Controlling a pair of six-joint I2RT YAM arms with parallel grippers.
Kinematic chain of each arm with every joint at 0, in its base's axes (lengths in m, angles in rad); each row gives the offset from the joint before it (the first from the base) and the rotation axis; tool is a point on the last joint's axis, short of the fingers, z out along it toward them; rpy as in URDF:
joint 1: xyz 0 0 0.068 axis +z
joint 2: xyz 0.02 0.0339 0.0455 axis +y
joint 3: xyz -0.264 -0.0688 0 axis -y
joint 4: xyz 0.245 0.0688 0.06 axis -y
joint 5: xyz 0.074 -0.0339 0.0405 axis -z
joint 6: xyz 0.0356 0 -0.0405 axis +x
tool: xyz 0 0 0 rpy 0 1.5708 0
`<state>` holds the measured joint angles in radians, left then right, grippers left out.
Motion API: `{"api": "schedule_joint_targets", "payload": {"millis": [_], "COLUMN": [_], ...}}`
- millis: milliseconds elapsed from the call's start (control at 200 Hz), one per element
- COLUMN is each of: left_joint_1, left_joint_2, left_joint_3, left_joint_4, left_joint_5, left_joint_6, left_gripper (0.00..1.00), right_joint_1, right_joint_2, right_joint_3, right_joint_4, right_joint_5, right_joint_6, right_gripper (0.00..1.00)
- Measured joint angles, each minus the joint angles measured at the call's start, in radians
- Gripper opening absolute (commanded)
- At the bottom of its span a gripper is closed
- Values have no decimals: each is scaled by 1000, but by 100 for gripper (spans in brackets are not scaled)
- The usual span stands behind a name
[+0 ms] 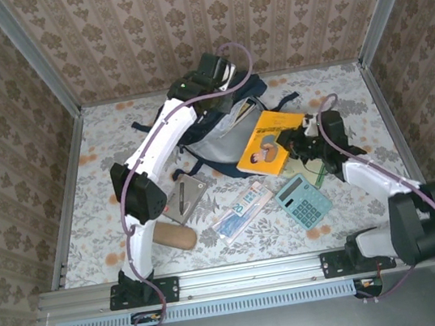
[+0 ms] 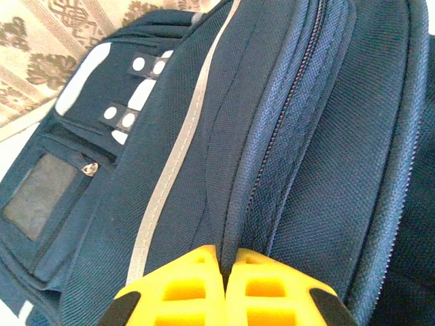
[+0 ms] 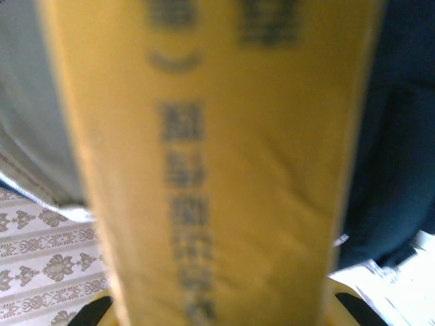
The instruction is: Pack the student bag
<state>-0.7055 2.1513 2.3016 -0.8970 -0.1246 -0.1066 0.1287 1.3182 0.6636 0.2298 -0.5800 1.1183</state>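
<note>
The patterned tabletop [image 1: 104, 229] is carrying everything. The student bag [image 1: 218, 138] is lying toward its far side, directly beneath the left hand and just left of the right hand, and its mouth is gaping toward the right hand and showing pale grey lining. The left hand [image 2: 225, 263] is holding up the bag's far top. Its yellow fingers [image 2: 183, 288] are pressing together on a ridge of navy fabric beside the zip, so it is pinching the bag itself, and in the left wrist view the bag's thin white stripe is running away up-left of those fingers. The yellow book [image 1: 268, 143] is held tilted in the air at the bag's open mouth. The right hand [image 1: 306, 143] is clamping narrowly on the book's right edge. In the right wrist view the book's blurred cover [image 3: 224, 170] is rising straight out from between that hand's fingers, with grey lining to its left and navy fabric to its right. A teal calculator [image 1: 303, 199] is lying just on the near side of the right hand. A grey pouch [image 1: 186, 196] with a pen on it is resting well to the near side of the left hand. A blue-and-white packet [image 1: 243, 208] is sitting between pouch and calculator. A brown cylinder [image 1: 175, 236] is lying nearer still. A green pad [image 1: 312, 173] is peeking out just beneath the right hand.
</note>
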Motion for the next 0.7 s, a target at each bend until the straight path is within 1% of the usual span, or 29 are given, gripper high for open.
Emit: {"api": "schedule_joint_targets", "payload": {"millis": [215,385,545,700], "left_joint_1": [0,1,2,2], "left_joint_2": [0,0,0,0], "left_joint_3": [0,0,0,0], "left_joint_4": [-1,-1,-1,-1], "left_joint_5": [55,80,103,124], "left_joint_6": [-45,-68,-84,-90], "left_gripper": [0,0,0,0], "right_joint_1": [63,112,150,188], "right_joint_2": [263,429,562,697], "right_joint_3": [119,233,343,479], "right_joint_4": [227,356,417,417], "right_joint_5": [62,126,204,287], "right_joint_6": [122,192,230,251], "right_gripper": [0,0,0,0]}}
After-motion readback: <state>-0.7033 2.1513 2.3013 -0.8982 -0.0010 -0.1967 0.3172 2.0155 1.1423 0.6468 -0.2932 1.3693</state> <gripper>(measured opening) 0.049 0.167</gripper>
